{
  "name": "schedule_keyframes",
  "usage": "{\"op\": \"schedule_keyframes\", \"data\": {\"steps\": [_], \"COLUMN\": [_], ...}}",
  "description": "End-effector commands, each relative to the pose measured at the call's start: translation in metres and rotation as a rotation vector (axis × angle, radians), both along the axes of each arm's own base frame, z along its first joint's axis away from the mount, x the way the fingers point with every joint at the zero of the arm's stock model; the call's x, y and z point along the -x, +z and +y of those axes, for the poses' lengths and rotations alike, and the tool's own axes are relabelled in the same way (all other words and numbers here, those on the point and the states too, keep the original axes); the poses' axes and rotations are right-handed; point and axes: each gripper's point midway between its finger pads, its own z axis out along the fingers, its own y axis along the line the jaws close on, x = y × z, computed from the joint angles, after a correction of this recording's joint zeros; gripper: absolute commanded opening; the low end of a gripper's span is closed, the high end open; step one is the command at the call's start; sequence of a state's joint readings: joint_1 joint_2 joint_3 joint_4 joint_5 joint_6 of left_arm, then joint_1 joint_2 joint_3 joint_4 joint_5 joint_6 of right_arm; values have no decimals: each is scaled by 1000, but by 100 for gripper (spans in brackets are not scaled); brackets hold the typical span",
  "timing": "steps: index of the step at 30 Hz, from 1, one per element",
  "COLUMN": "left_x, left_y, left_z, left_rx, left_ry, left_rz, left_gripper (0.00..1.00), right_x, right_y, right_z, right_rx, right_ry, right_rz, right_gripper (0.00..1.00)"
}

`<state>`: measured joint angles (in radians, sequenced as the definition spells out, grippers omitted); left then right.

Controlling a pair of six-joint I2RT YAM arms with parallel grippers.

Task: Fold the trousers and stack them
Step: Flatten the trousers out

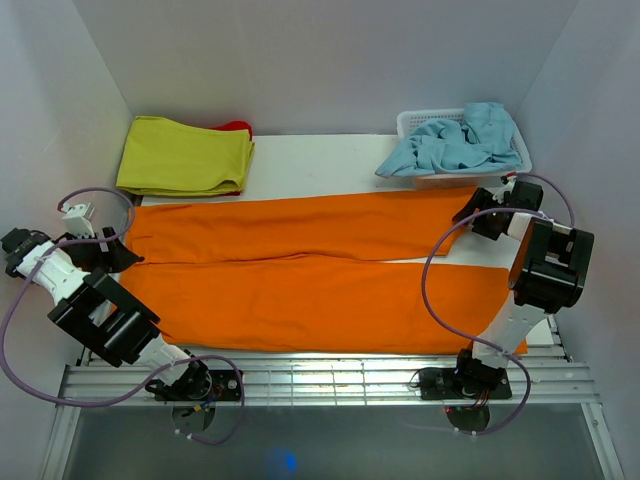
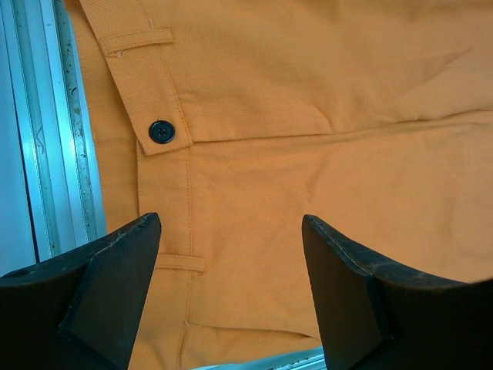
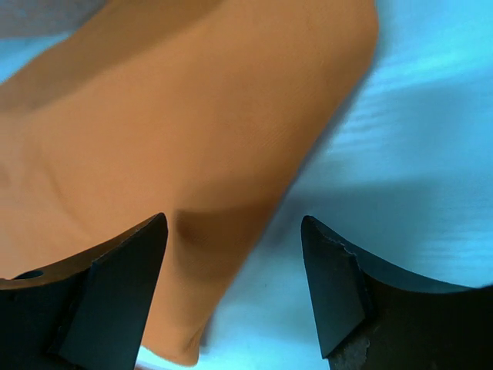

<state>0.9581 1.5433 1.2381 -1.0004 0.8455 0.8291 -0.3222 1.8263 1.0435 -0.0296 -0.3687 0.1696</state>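
Lying flat on the white counter point(image 1: 320, 160), the large bright orange fabric trousers point(image 1: 300, 270) run their long axis left to right through the middle of the overhead frame. The waistband points left and both leg ends point right, one leg above the other. The left gripper point(image 2: 231, 223) hangs over the waistband, near the small dark button point(image 2: 161, 131), its jaws spread and pinching nothing. The right gripper point(image 3: 235, 223), over the upper leg's end at the right, is likewise spread.

Matt woven cloth trousers point(image 2: 323, 154); glossy dark plastic button point(image 2: 161, 132); scuffed matt black fingers point(image 2: 100, 293).
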Motion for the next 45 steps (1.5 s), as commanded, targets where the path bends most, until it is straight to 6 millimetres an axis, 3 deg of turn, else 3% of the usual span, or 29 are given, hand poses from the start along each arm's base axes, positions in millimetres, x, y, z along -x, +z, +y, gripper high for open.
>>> {"op": "schedule_keyframes", "data": {"steps": [1, 4, 5, 8, 10, 11, 12, 14, 15, 18, 20, 22, 23, 25, 26, 27, 28, 31, 35, 40, 45], "left_x": [-6, -7, -6, -6, -6, -6, -6, -7, -6, -5, -4, -5, -5, -7, -7, -8, -8, -8, -8, -7, -6], "left_y": [13, 14, 14, 12, 8, 7, 6, 6, 5, 4, 4, 3, 2, 3, 1, 2, 2, 0, 0, -2, -2], "left_z": [3, 4, 5, 4, 4, 3, 3, 2, 1, 1, 2, 3, 3, 4, 5, 5, 5, 3, 0, -1, 0], "left_rx": [-42, -35, -36, -42, -27, -24, -15, -12, -6, -12, -18, -18, -15, -10, -3, -1, -1, 8, 13, 13, -2], "left_ry": [-14, -7, -5, -14, -12, -14, -13, -11, -11, -10, -10, -11, -10, -8, -6, -6, -6, -10, -16, -18, -22], "left_rz": [-40, -38, -34, -34, -28, -29, -27, -27, -25, -24, -22, -18, -16, -17, -15, -16, -16, -11, -11, -7, -4], "left_gripper": [84, 85, 85, 84, 85, 85, 84, 84, 84, 84, 84, 84, 84, 84, 84, 84, 84, 84, 84, 84, 84], "right_x": [-29, -34, -37, -38, -38, -41, -39, -37, -36, -25, -12, 3, 12, 25, 33, 35, 30, 24, -1, -26, -41], "right_y": [10, 13, 22, 54, 73, 81, 82, 78, 76, 58, 43, 31, 27, 26, 23, 25, 36, 61, 96, 76, 49], "right_z": [-7, -10, -11, 1, 27, 39, 67, 88, 112, 156, 168, 195, 204, 228, 230, 233, 237, 236, 232, 221, 221], "right_rx": [-69, -60, -47, 19, 91, 132, 201, 301, 351, 416, 445, 447, 434, 390, 372, 347, 330, 274, 250, 310, 346], "right_ry": [-72, -77, -81, 0, 103, 153, 266, 357, 450, 578, 632, 715, 745, 824, 846, 858, 864, 862, 838, 858, 985], "right_rz": [-76, -113, -154, -254, -297, -315, -321, -311, -321, -285, -231, -202, -191, -192, -151, -144, -161, -216, -294, -230, -166], "right_gripper": [76, 49, 34, 14, 8, 8, 8, 8, 8, 8, 8, 8, 10, 27, 51, 63, 69, 70, 62, 62, 71]}}
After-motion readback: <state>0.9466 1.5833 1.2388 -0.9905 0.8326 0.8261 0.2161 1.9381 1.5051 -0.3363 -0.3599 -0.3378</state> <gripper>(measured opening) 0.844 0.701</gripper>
